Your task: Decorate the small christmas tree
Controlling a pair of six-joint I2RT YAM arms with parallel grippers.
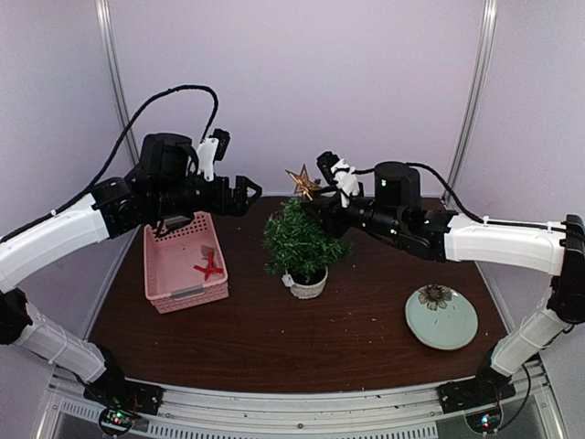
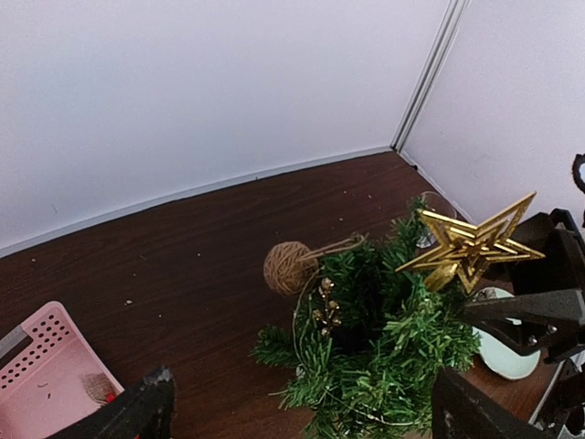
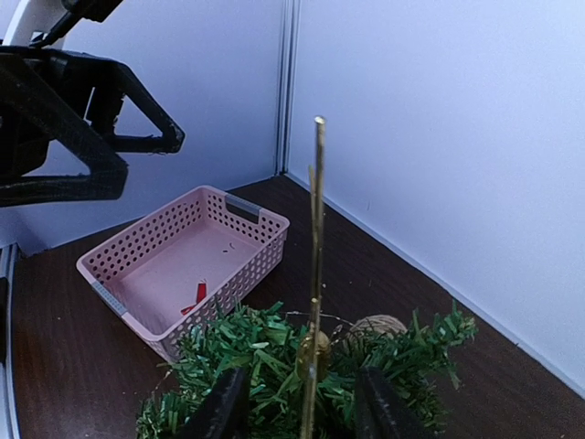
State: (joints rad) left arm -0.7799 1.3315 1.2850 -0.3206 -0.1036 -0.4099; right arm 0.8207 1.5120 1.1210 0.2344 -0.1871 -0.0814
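The small christmas tree (image 1: 300, 240) stands mid-table in its round white pot (image 1: 307, 285). A gold star (image 1: 302, 181) sits on its tip. The left wrist view shows the tree (image 2: 384, 352), the star (image 2: 471, 249), a twine ball (image 2: 288, 267) and a gold berry sprig (image 2: 324, 306) hanging in the foliage. My right gripper (image 1: 322, 203) is open at the treetop. In its wrist view the gripper (image 3: 302, 413) has a finger on either side of the edge-on star (image 3: 315, 265), with gaps to both. My left gripper (image 1: 249, 194) is wide open and empty, hovering left of the treetop, and in its wrist view (image 2: 302, 422) the tree stands ahead of it.
A pink perforated basket (image 1: 161, 274) at the left holds a red ornament (image 1: 210, 267); the basket also shows in the right wrist view (image 3: 238, 215). A pale green plate (image 1: 457, 334) with a flower-like ornament (image 1: 435, 295) lies front right. White walls enclose the back and sides.
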